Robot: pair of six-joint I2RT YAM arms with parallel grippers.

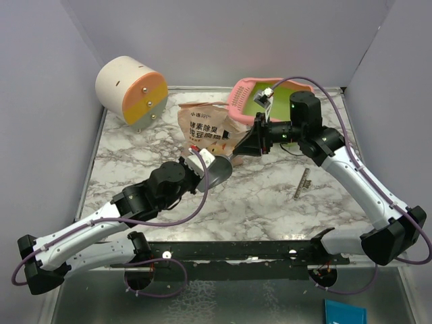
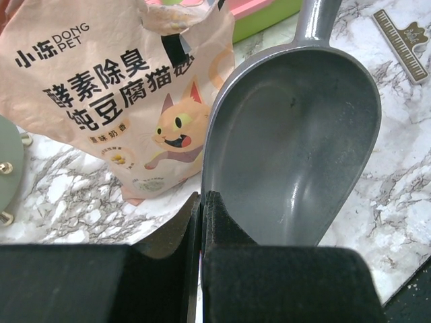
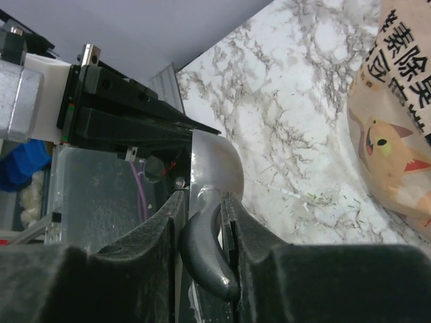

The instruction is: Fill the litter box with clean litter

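The litter box (image 1: 241, 93) sits behind and to the right of the bag (image 1: 209, 128), at the far edge of the marble table (image 1: 135, 169). It is well apart from both claws, which meet in front of the bag at a grey metal scoop (image 1: 219, 169). The right gripper (image 1: 237, 152) lies between the box and the scoop. In the right wrist view its 2 pads (image 3: 252, 235) press against either side of the scoop's curved handle (image 3: 209, 256), so it is closed on the handle. The left gripper (image 2: 202, 202) is clamped fully shut on the near rim of the scoop's bowl (image 2: 296, 134), which shows only bare metal. From above, the right arm's wrist and its cable cover much of the box's green basin, so its contents cannot be told. The left wrist view catches only a pink and green corner of the box (image 2: 266, 15) past the bag's right edge. The bag's top is cut off there, and it is not clear whether the bag is open. The left arm stretches low from the near left corner toward the bag. The right arm reaches up from the near right, bends at the elbow and turns back left.
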